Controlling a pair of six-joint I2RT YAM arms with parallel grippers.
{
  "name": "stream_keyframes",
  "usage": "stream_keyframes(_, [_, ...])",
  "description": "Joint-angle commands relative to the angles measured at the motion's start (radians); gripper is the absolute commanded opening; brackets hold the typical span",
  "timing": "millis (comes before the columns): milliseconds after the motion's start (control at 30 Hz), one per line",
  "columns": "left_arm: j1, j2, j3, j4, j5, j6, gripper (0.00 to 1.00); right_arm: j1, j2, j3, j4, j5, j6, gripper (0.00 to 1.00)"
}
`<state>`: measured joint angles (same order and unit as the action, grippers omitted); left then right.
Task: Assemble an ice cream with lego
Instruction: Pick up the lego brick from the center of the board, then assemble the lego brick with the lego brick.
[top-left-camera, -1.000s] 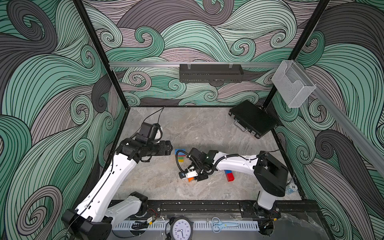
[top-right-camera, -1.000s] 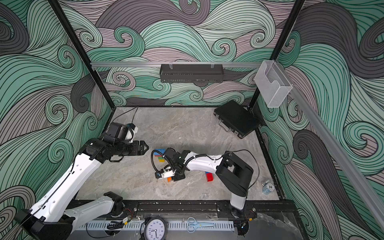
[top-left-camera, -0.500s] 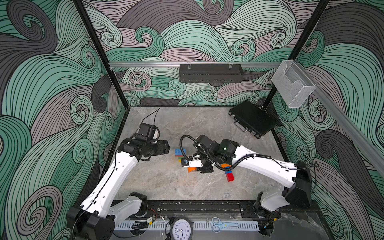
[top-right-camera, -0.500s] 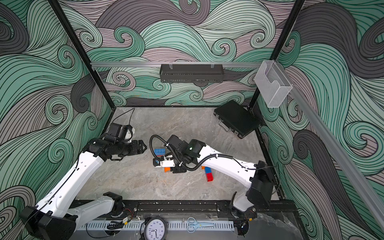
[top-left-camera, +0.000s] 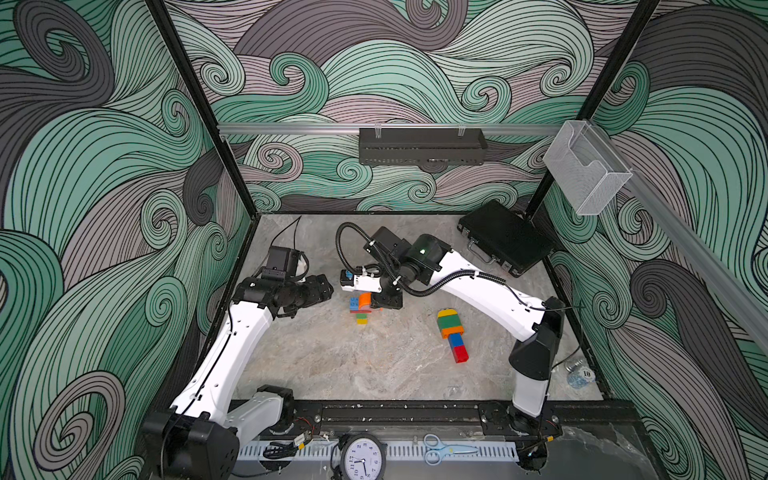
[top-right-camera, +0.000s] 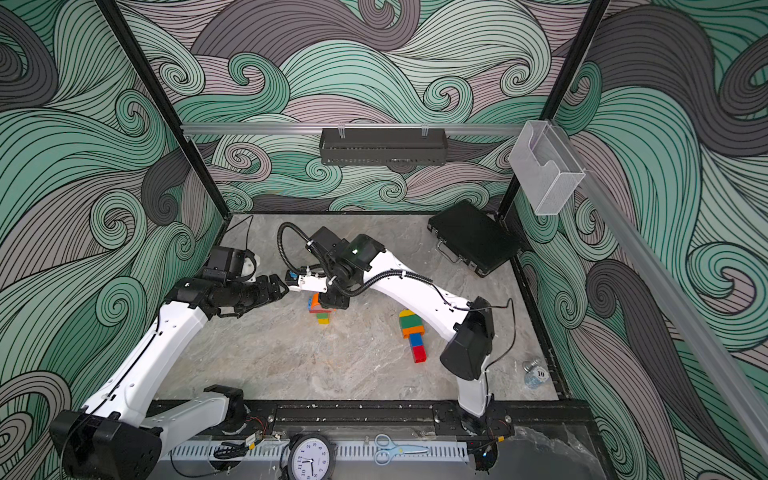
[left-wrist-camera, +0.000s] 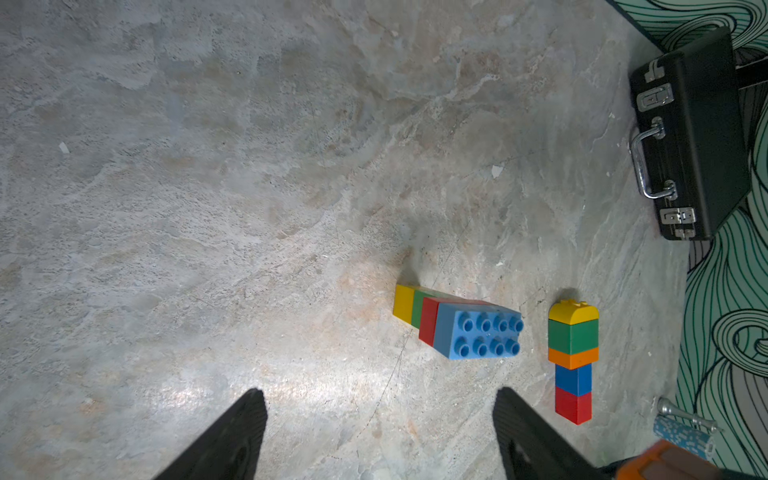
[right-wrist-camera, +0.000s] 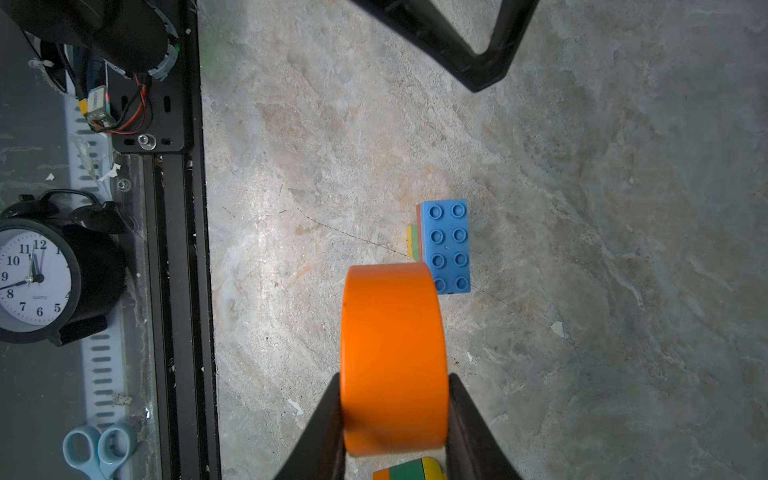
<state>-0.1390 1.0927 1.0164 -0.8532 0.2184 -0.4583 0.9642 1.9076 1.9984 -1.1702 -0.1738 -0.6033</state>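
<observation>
Two ice creams on the counter (top-left-camera: 332, 365), one done and one short of its top.

- Finished one (top-left-camera: 451, 334) lies flat toward the right edge, about midway from near to far. Five bricks: yellow round top, green, orange, blue, red.
- Unfinished stack (top-left-camera: 360, 311) sits near the counter's middle, a little toward the left edge. Four bricks: yellow, green, red, then an oblong blue brick (right-wrist-camera: 446, 245) with eight bare studs. It looks upright, studs up.
- One loose piece, an orange round-topped brick (right-wrist-camera: 390, 332), is clamped between the closed fingers of the right pincer (right-wrist-camera: 395, 386). It is off the counter, just beside the blue brick and apart from it.
- Ten bricks counted in all.
- Left pincer (left-wrist-camera: 380, 392) has its jaws spread wide and grips nothing. It hangs near the stack on the left-edge side.
- Also one black case (top-left-camera: 505, 237) at the far right corner, and one clock (top-left-camera: 363, 459) and one pair of scissors (top-left-camera: 440, 449) past the near edge.

Step in hand, as I judge it: capping the second ice cream. The next move calls for bringing the orange brick square over the blue studs, rounded side up, then pressing straight down. The stack is narrow at the foot, so an off-centre push could tip it. The free left pincer is well placed to steady it.
</observation>
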Motion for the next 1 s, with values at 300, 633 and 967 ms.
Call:
stream_keyframes(300, [0.1, 0.059, -0.016, 0.026, 0.138, -0.01, 0.86, -0.005, 0.136, 0.145, -0.071, 0.062, 0.032, 0.0])
stream_keyframes(633, [0.152, 0.061, -0.033, 0.038, 0.172, 0.005, 0.86, -0.007, 0.209, 0.199, -0.05, 0.052, 0.024, 0.0])
stream_keyframes(967, [0.177, 0.06, -0.033, 0.027, 0.182, 0.025, 0.86, -0.011, 0.264, 0.241, -0.055, 0.072, 0.02, 0.0])
